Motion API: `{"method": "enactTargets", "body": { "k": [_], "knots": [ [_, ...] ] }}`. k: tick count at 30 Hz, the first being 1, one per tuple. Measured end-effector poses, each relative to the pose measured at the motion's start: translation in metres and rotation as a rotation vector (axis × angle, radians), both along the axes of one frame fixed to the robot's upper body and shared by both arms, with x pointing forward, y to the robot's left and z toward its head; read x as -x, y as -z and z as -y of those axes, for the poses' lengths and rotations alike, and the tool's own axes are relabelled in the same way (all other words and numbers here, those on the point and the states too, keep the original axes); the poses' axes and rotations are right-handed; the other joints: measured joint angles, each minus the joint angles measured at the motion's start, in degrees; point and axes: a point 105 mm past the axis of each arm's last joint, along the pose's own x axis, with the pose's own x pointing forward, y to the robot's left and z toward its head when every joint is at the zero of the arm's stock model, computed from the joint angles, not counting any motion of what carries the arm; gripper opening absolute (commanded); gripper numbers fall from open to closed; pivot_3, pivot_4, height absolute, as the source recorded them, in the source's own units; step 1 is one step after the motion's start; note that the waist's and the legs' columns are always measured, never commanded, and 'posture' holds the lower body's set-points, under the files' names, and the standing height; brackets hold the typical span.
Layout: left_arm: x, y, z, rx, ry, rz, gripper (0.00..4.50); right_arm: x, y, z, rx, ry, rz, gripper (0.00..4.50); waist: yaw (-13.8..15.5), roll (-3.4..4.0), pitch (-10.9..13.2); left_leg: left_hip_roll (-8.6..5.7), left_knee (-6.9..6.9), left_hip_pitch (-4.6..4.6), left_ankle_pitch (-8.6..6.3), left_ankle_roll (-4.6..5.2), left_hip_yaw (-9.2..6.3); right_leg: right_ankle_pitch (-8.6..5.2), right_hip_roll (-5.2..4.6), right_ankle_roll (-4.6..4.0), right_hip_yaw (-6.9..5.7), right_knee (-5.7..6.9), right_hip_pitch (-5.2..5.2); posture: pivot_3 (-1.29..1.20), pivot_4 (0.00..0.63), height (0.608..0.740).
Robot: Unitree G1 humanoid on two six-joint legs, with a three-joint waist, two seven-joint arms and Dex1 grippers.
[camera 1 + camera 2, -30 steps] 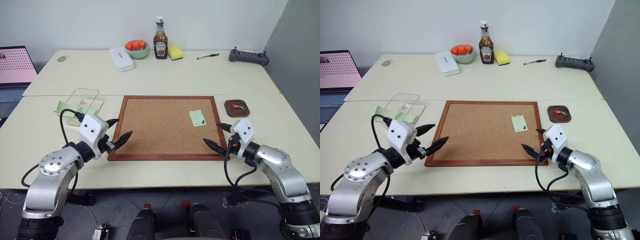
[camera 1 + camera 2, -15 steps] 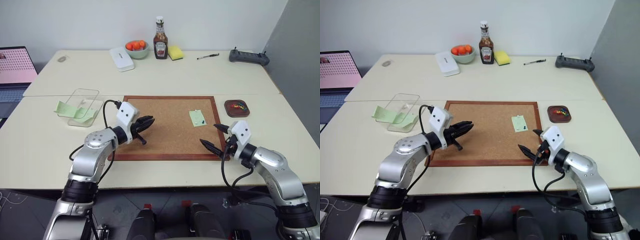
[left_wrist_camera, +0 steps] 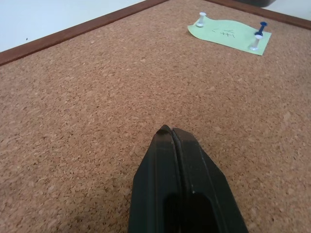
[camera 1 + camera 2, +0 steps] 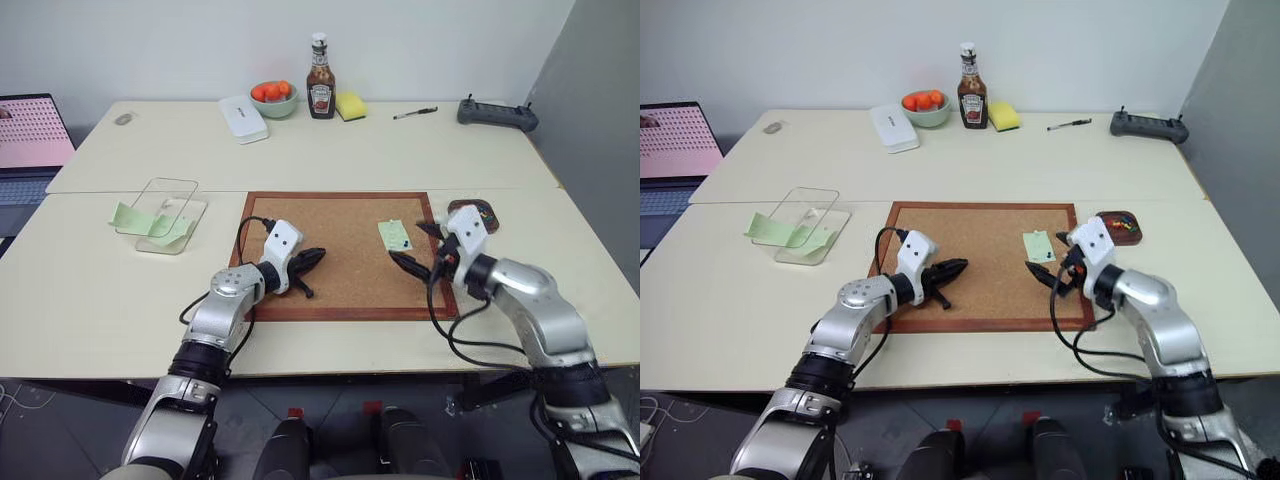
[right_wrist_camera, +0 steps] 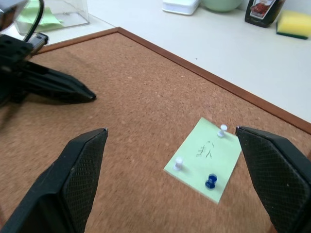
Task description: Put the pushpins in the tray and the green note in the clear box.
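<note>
ketchup bottle [image 4: 320, 91], fruit bowl [image 4: 273, 98], yellow sponge [image 4: 351, 105] and white case [image 4: 243, 118] top centre; controller [image 4: 497, 113] upper right, laptop [image 4: 30, 140] far left

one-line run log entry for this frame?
left gripper: shut, empty, over corkboard | right gripper: open, facing green note | pushpins: three in note

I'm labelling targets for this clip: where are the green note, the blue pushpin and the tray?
green note [image 5: 204, 158]: right wrist view, middle of the paper.
blue pushpin [image 5: 211, 182]: right wrist view, its head, at one corner of the note.
tray [image 4: 1103, 218]: right eye view, its near-left rim.
</note>
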Motion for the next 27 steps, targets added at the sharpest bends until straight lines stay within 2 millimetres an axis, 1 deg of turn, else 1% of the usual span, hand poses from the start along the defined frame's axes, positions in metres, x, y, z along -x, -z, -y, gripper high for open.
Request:
{"method": "enactTargets", "body": {
  "k": [4, 7, 9, 11, 12, 13, 16, 20, 23, 24, 26, 27],
  "knots": [
    [0.001, 0.000, 0.000, 0.001, 0.010, 0.004, 0.01, -0.029, 0.006, -0.006, 0.056, 0.038, -0.036, 4.50, 0.0, 0.00, 0.0, -0.01, 0.00, 0.00, 0.00, 0.00, 0.00, 0.00, -0.01, -0.01, 0.00, 0.00, 0.00, 0.00, 0.150, 0.740],
    [0.001, 0.000, 0.001, 0.003, 0.012, 0.003, 0.01, -0.045, 0.009, -0.012, 0.052, 0.057, -0.062, 4.50, 0.0, 0.02, 0.0, -0.02, -0.01, -0.01, 0.00, 0.00, -0.01, 0.01, -0.01, -0.01, 0.00, 0.00, 0.00, 0.00, 0.150, 0.740],
    [0.002, 0.001, 0.002, 0.005, 0.014, 0.002, 0.01, -0.056, 0.009, -0.012, 0.066, 0.076, -0.067, 4.50, 0.0, 0.02, 0.0, -0.03, -0.01, -0.01, 0.00, 0.00, -0.01, 0.01, -0.02, -0.01, 0.00, 0.00, 0.00, 0.00, 0.150, 0.740],
    [0.003, 0.001, 0.002, 0.009, 0.015, 0.000, 0.00, -0.064, 0.009, -0.012, 0.069, 0.093, -0.067, 4.12, 0.0, 0.02, 0.0, -0.03, -0.01, -0.01, 0.00, 0.00, -0.02, 0.01, -0.02, -0.01, 0.00, 0.00, 0.00, 0.00, 0.150, 0.740],
    [0.003, 0.001, 0.003, 0.010, 0.014, -0.002, 0.00, -0.067, 0.011, -0.012, 0.070, 0.101, -0.068, 4.06, 0.0, 0.02, 0.0, -0.03, -0.02, -0.02, 0.00, 0.00, -0.03, 0.01, -0.02, -0.02, -0.01, 0.00, 0.00, 0.00, 0.150, 0.740],
    [0.004, 0.001, 0.003, 0.011, 0.014, -0.002, 0.00, -0.070, 0.013, -0.012, 0.072, 0.110, -0.077, 3.87, -0.1, 0.03, 0.0, -0.03, -0.02, -0.02, 0.00, 0.00, -0.02, 0.01, -0.02, -0.02, 0.00, 0.00, -0.01, 0.00, 0.150, 0.740],
    [0.005, 0.001, 0.003, 0.014, 0.014, -0.003, 0.00, -0.075, 0.021, -0.009, 0.083, 0.136, -0.095, 3.16, -0.1, 0.03, 0.0, -0.03, -0.02, -0.01, 0.00, 0.00, -0.01, 0.02, -0.02, -0.02, 0.02, 0.01, -0.01, 0.00, 0.150, 0.740],
    [0.005, 0.001, 0.002, 0.016, 0.012, -0.005, 0.00, -0.078, 0.028, -0.008, 0.091, 0.154, -0.107, 2.27, -0.1, 0.04, 0.0, -0.03, -0.02, -0.01, 0.00, 0.00, -0.01, 0.02, -0.02, -0.02, 0.03, 0.02, -0.01, 0.00, 0.150, 0.740],
    [0.006, 0.001, 0.003, 0.017, 0.013, -0.004, 0.00, -0.078, 0.032, -0.006, 0.101, 0.160, -0.108, 1.70, -0.1, 0.04, 0.0, -0.04, -0.02, -0.01, 0.00, 0.00, 0.00, 0.02, -0.02, -0.02, 0.03, 0.02, -0.01, 0.00, 0.150, 0.740],
    [0.006, 0.001, 0.003, 0.017, 0.013, -0.004, 0.00, -0.078, 0.032, -0.006, 0.104, 0.161, -0.107, 1.41, -0.1, 0.04, 0.0, -0.03, -0.02, -0.01, 0.00, 0.00, 0.00, 0.02, -0.02, -0.02, 0.03, 0.02, -0.01, 0.00, 0.150, 0.740],
    [0.006, 0.001, 0.003, 0.017, 0.012, -0.005, 0.00, -0.079, 0.032, -0.006, 0.109, 0.160, -0.099, 1.07, -0.1, 0.04, 0.0, -0.03, -0.02, -0.01, 0.00, 0.00, -0.01, 0.02, -0.02, -0.02, 0.03, 0.02, -0.01, 0.00, 0.150, 0.740],
    [0.006, 0.001, 0.003, 0.017, 0.012, -0.006, 0.00, -0.079, 0.030, -0.006, 0.109, 0.160, -0.095, 0.81, -0.1, 0.04, 0.0, -0.03, -0.02, -0.01, 0.00, 0.00, -0.01, 0.02, -0.02, -0.02, 0.03, 0.02, -0.01, 0.00, 0.150, 0.740]
  ]
}}
